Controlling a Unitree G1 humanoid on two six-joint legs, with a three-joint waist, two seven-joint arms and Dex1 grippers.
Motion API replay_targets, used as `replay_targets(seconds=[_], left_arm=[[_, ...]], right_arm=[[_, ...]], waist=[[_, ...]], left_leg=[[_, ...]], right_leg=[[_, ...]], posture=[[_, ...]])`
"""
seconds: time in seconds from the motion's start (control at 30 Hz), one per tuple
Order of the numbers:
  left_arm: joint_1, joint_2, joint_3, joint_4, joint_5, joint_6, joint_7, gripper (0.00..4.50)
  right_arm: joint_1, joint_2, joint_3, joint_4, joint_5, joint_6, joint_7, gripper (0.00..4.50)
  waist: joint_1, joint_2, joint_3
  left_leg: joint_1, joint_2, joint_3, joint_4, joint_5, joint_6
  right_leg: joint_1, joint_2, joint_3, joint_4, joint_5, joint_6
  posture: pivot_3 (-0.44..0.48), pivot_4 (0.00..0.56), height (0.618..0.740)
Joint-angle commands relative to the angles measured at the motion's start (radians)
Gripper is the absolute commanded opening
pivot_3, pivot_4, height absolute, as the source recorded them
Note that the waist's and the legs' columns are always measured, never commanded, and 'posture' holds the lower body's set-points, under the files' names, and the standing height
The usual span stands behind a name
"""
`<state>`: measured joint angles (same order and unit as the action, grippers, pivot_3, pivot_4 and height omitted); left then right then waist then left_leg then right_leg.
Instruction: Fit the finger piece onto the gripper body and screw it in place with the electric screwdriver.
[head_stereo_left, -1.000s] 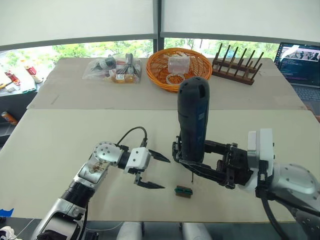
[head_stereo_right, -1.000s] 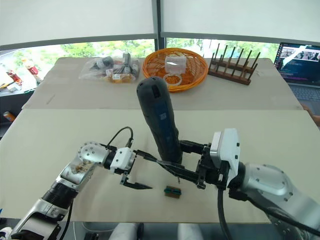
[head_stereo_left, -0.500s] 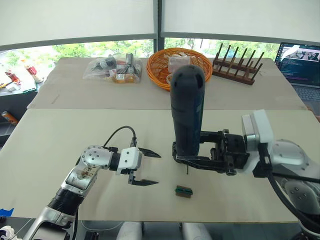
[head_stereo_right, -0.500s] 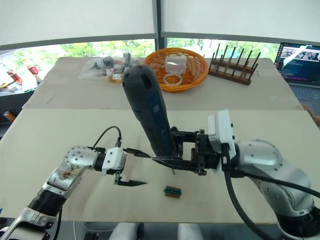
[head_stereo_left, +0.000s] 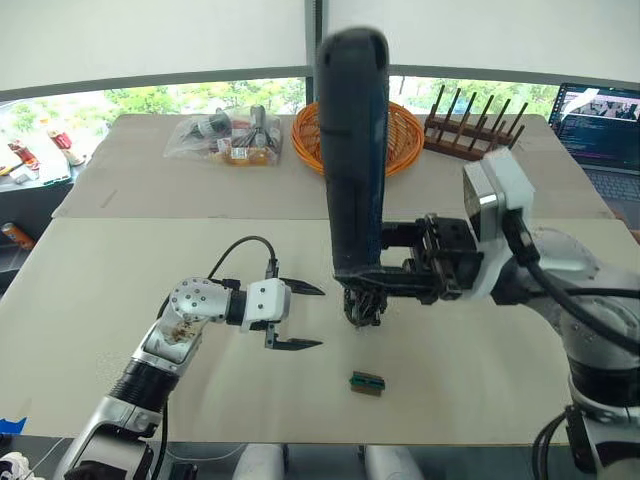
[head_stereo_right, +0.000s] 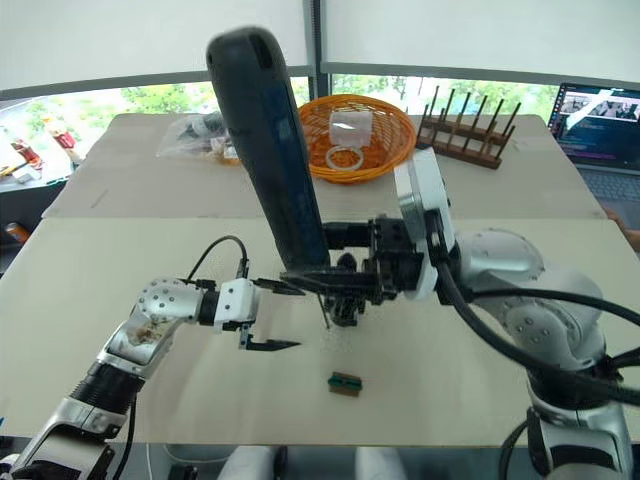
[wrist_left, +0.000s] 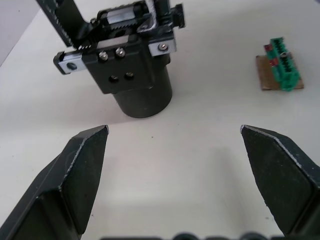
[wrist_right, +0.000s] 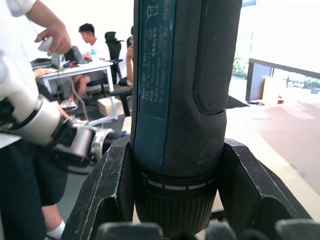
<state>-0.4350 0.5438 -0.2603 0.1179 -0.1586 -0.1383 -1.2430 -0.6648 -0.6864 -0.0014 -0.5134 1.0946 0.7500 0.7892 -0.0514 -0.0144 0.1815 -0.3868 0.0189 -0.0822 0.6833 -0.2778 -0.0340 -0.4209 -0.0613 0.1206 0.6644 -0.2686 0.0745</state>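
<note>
the right gripper (head_stereo_left: 385, 275), jaws clamped on the thick dark blue-black cylindrical electric screwdriver (head_stereo_left: 355, 150), has swung up over the small black gripper body (head_stereo_left: 362, 305) at frame centre; left gripper (head_stereo_left: 300, 316) jaws apart, waiting beside it on the table (head_stereo_left: 500, 380).

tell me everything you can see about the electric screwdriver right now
The electric screwdriver is a thick, dark blue-black cylinder with a rounded top end, a textured grip panel and a ribbed collar near the tip. It stands nearly upright, leaning slightly, clamped low on its body between the black fingers of the right gripper. A thin metal bit points down toward the gripper body on the table.
</note>
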Motion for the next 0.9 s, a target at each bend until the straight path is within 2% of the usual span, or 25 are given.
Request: replay_targets(seconds=[0.03,0.27,0.9], left_arm=[[-0.024,-0.02,-0.009,0.023,0.009,-0.046,0.004,4.5],[-0.076,-0.073,-0.024,0.103,0.033,-0.092,0.017,4.5],[-0.154,-0.114,-0.018,0.188,0.019,-0.066,-0.017,4.5]], right_arm=[[-0.078,0.025,-0.012,0.017,0.043,0.038,-0.031,1.93],[-0.185,0.077,-0.012,0.074,0.038,0.112,-0.11,1.93],[-0.124,0.062,0.003,0.108,-0.203,0.023,0.075,1.93]], waist=[[0.001,0.0,0.0],[0.003,0.0,0.0],[-0.001,0.0,0.0]], left_leg=[[0.0,0.0,0.0,0.0,0.0,0.0],[-0.001,0.0,0.0,0.0,0.0,0.0],[-0.002,0.0,0.0,0.0,0.0,0.0]], right_leg=[[0.0,0.0,0.0,0.0,0.0,0.0],[-0.001,0.0,0.0,0.0,0.0,0.0],[-0.002,0.0,-0.001,0.0,0.0,0.0]], posture=[[0.0,0.15,0.74],[0.0,0.15,0.74],[0.0,0.15,0.74]])
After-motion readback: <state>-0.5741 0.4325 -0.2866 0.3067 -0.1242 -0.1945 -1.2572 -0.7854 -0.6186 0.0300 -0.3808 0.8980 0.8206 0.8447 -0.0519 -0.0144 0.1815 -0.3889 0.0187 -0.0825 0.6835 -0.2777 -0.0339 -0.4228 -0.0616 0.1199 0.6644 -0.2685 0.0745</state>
